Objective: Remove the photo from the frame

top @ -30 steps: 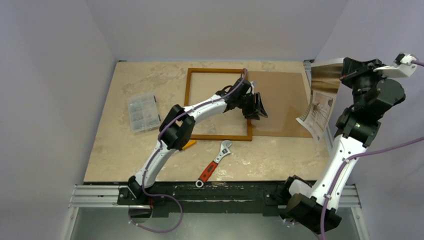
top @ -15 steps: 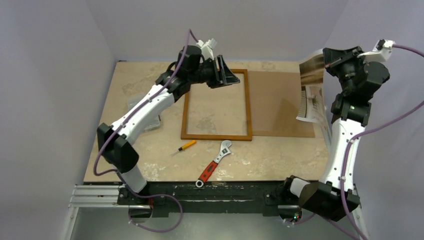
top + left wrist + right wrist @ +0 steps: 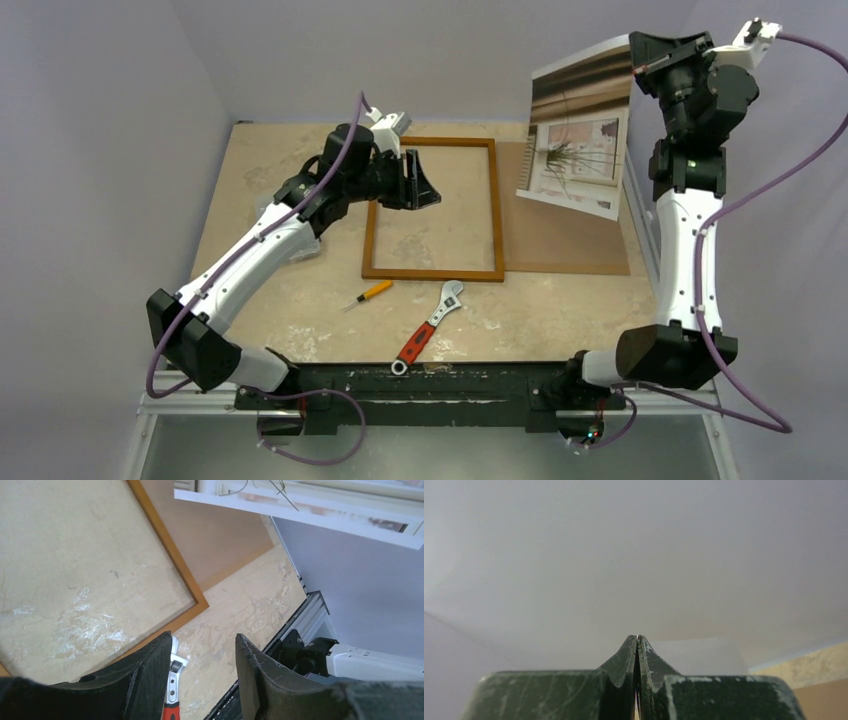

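Note:
The photo [image 3: 575, 140], a window scene with dark curtains and a spindly plant, hangs in the air above the table's back right. My right gripper [image 3: 637, 68] is shut on its top right corner. In the right wrist view the fingers [image 3: 638, 639] press on a thin edge of the sheet. The frame [image 3: 497, 210], with its narrow orange-brown border, lies flat on the table with bare tabletop showing inside it. My left gripper [image 3: 428, 190] is open and empty above the frame's far left part. In the left wrist view its jaws [image 3: 204, 645] stand apart over the frame's corner [image 3: 170, 560].
The cork-brown backing board [image 3: 565, 230] lies flat right of the frame. A red-handled wrench [image 3: 430, 325] and a small orange screwdriver [image 3: 365, 293] lie in front of the frame. A clear parts box [image 3: 268, 212] sits at the left, partly behind my left arm.
My right gripper has lifted the photo higher and turned it so its picture faces the top camera. My left arm has swung from the frame's right side round to its far left.

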`<control>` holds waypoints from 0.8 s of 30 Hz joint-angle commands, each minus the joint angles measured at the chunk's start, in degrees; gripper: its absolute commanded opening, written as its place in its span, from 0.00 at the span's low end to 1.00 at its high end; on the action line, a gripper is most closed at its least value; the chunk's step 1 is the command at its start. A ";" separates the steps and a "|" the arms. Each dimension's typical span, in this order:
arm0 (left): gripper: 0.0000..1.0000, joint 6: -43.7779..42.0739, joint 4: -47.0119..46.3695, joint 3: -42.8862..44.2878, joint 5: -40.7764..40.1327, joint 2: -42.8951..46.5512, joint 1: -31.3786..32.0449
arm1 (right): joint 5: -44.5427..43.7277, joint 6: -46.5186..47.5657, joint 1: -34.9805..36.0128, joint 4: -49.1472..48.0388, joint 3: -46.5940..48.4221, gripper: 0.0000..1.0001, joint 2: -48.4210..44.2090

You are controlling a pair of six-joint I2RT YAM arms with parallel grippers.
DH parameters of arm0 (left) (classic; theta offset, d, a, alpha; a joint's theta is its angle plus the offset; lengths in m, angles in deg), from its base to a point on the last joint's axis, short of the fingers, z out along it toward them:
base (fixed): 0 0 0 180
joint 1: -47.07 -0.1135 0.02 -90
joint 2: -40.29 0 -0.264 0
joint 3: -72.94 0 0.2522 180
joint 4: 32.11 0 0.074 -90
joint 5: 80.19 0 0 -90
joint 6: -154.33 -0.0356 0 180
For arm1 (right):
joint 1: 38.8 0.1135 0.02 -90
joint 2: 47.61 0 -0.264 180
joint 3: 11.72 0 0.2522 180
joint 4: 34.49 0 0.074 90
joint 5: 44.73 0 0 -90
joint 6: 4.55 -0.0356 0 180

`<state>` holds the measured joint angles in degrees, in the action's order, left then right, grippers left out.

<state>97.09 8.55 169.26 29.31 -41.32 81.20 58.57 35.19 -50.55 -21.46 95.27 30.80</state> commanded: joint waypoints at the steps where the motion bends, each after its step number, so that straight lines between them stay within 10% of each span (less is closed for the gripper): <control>1: 0.48 -4.98 -0.37 -1.82 -2.15 2.78 -0.32 | -8.15 -5.31 0.38 -2.81 3.45 0.00 1.36; 19: 0.48 -1.95 -3.49 -3.55 3.01 3.45 -0.28 | -49.08 9.81 -0.81 -3.57 -37.97 0.00 -12.75; 24: 0.48 -0.95 -4.08 -3.81 4.27 2.13 -0.34 | -40.54 14.41 -1.79 -2.25 -44.63 0.00 -14.24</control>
<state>95.23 7.37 165.81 31.59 -38.89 81.20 16.04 43.23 -51.81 -24.11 54.53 18.78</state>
